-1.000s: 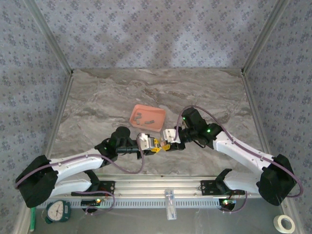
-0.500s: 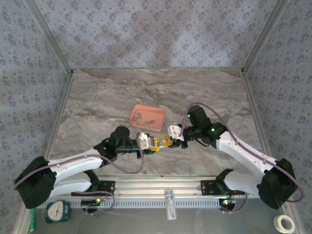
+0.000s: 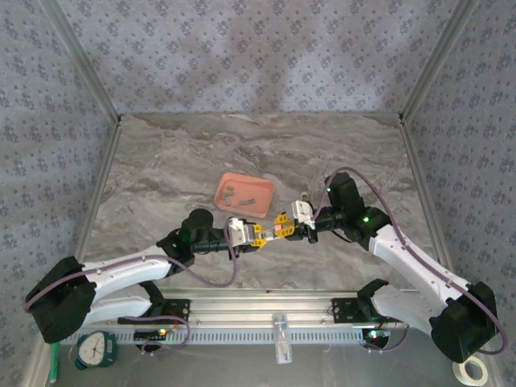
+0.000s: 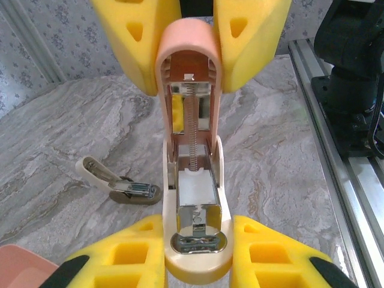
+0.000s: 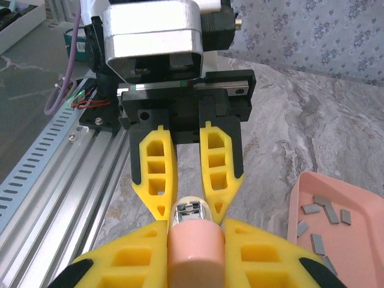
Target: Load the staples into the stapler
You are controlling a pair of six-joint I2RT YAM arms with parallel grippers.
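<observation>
Showing the stapler (image 4: 192,180) lifted clear of the marble-patterned table (image 3: 177,161), hinged open and stretched lengthwise between the two arms, just in front of the salmon-pink tray (image 5: 366,240). Its white base points toward the left arm, and its pink cover rises toward the right arm. The grey metal channel lies exposed along the middle, with a coiled spring running down it. Left gripper (image 4: 195,258): yellow fingers pressed against both sides of the base end, pinching it. Right gripper (image 5: 195,258): yellow fingers closed on the rounded pink end of the cover, one on each side and touching it. The two grippers face each other, fingertips near but apart, with the stapler bridging them. The staples (image 5: 318,223), several short grey strips, lie loose and scattered inside the tray. A small beige-and-dark-metal object (image 4: 117,183) rests on the table beside the stapler, apart from both grippers.
</observation>
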